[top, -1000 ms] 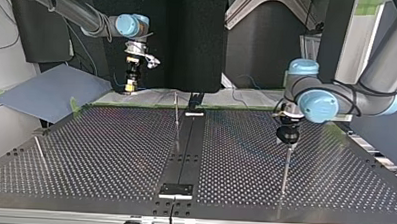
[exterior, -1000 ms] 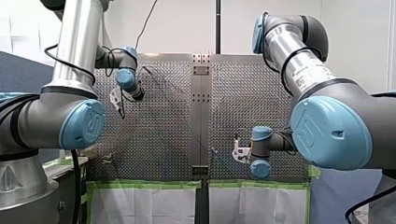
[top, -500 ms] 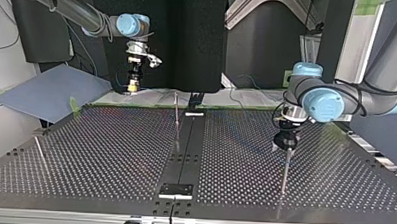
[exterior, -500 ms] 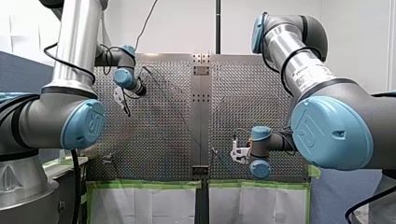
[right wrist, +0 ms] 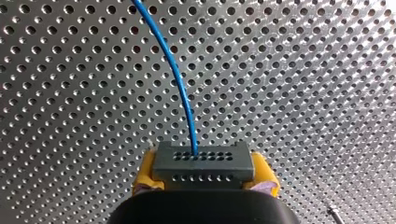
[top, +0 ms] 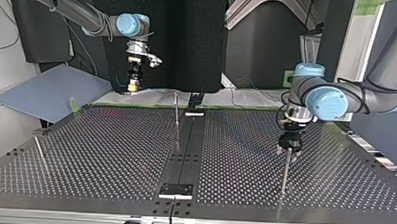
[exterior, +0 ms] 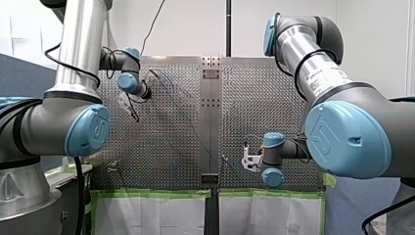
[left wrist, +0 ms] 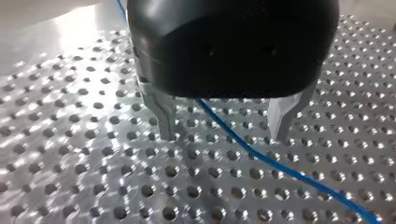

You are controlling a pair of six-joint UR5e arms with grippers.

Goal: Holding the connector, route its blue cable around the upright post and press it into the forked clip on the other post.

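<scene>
Top view, left: the right gripper point(top: 132, 85) had shifted slightly over the last second. Its yellow pads point(right wrist: 145, 175) were clamped on the grey connector point(right wrist: 203, 163), held up near the far edge of the table point(top: 110, 154). The blue cable point(right wrist: 175, 74) ran out of the connector and on over the table.

Centre: the mid post point(top: 176, 120) stood untouched, with no cable seen around it.

Right: the left gripper point(top: 288, 154) had dropped and drifted toward the view's right. It ended in line with the top of the near post point(top: 284, 177); its depth from the post could not be told. Its metal fingers point(left wrist: 163, 114) stood wide, the cable passing between them unpinched.

Judgement: the left gripper was settling to take the cable. Routing was not yet begun, and the forked clip could not be identified.
</scene>
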